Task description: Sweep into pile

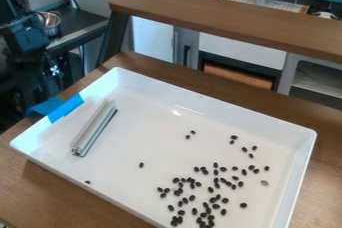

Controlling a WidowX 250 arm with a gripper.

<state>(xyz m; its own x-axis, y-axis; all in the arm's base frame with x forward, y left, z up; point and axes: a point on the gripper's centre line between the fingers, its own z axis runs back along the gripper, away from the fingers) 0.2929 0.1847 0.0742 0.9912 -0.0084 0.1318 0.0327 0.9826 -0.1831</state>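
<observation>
At the upper left edge, outside the tray, the dark gripper [30,39] hangs beside the table, away from the beans and the bar. A white rectangular tray [214,103] rests on the wooden table. Inside its left part lies a silver metal bar [92,128] with a dark strip along one side, slanting and touching no beans. Loose black beans [216,173] are scattered over the tray's lower right part, densest toward the near wall. One bean [141,165] lies apart near the middle, and a dark speck [87,182] is by the near left wall.
Blue tape [65,108] covers part of the tray's left wall. A raised wooden shelf [227,16] runs behind the tray. At the upper left, a metal bowl [49,20] stands on a dark counter. Inside the tray, white floor separates the bar from the beans.
</observation>
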